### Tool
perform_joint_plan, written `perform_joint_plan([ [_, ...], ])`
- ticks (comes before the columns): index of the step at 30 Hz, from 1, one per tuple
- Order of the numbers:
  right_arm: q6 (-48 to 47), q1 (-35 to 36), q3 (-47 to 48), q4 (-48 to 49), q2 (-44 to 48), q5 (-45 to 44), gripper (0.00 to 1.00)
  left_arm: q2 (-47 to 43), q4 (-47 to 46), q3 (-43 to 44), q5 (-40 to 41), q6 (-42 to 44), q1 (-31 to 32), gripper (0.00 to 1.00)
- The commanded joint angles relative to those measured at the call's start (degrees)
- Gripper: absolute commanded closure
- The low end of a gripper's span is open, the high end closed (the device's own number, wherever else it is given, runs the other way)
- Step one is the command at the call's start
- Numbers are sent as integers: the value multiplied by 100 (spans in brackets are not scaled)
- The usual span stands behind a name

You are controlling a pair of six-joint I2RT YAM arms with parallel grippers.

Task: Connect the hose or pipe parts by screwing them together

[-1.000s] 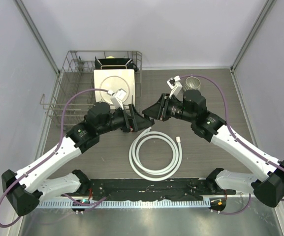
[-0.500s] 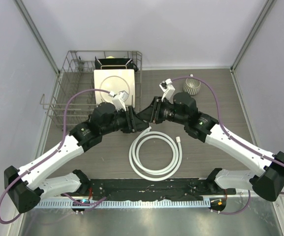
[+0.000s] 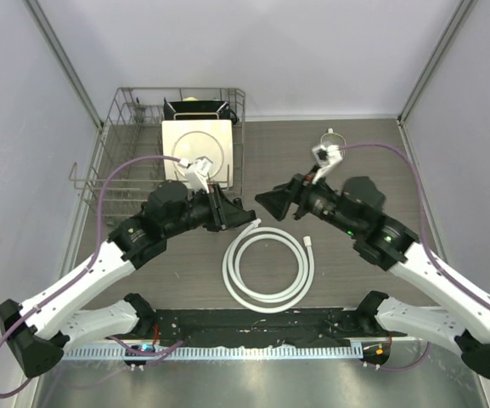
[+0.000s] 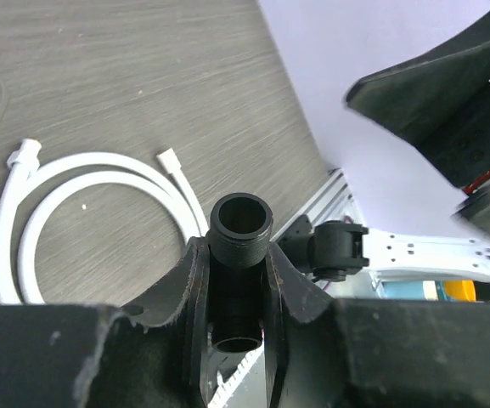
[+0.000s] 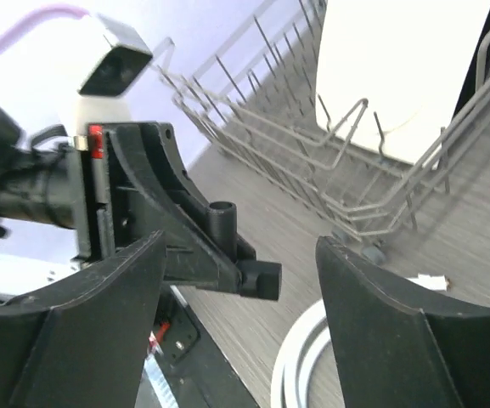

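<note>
Black T-shaped fitting (image 4: 240, 228), matte plastic with a ribbed, threaded collar around an open round bore, sits pinched between the narrowed jaws of the left gripper (image 3: 238, 211), raised off the table (image 3: 185, 276). From the left wrist view, its stem runs down between the two dark, curved fingers, and the threaded mouth faces the camera. Facing it at close range, the right gripper (image 3: 266, 202) stands with its jaws spread wide and nothing between them. Below the pair, nearer the arm bases, the smooth white hose (image 3: 231, 274) lies flat on the dark, wood-grained surface in about two round loops. Its small end connectors (image 4: 170, 159) rest loose on the table, joined to nothing. At the far left stands a wire dish rack (image 3: 117, 161) holding a square plate (image 3: 195, 144), cream-white with a round well.
</note>
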State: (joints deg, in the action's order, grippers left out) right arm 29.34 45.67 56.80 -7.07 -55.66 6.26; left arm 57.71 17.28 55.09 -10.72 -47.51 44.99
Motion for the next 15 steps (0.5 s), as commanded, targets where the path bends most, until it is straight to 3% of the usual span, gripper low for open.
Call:
perform_joint_plan([
  [1, 429, 12, -308, 591, 898, -372, 23, -734, -1390, -331, 0, -38, -8, 100],
  [3, 1401, 12, -843, 1170, 1065, -49, 20, -1007, -1848, -621, 0, -214, -8, 100],
  [4, 1712, 12, -1072, 1869, 1188, 41, 19, -1077, -2268, -692, -44, -311, -8, 100],
  [7, 2435, 21, -1609, 2708, 1277, 103, 20, -1210, -2938, -877, -307, -435, -8, 100],
  [12, 2840, 21, -1724, 3334, 1014, 463, 41, -1359, -3538, -1097, -642, -505, -8, 100],
  [15, 3059, 12, -1751, 3651, 776, 753, 44, -1412, -3845, -1185, -721, -645, -8, 100],
])
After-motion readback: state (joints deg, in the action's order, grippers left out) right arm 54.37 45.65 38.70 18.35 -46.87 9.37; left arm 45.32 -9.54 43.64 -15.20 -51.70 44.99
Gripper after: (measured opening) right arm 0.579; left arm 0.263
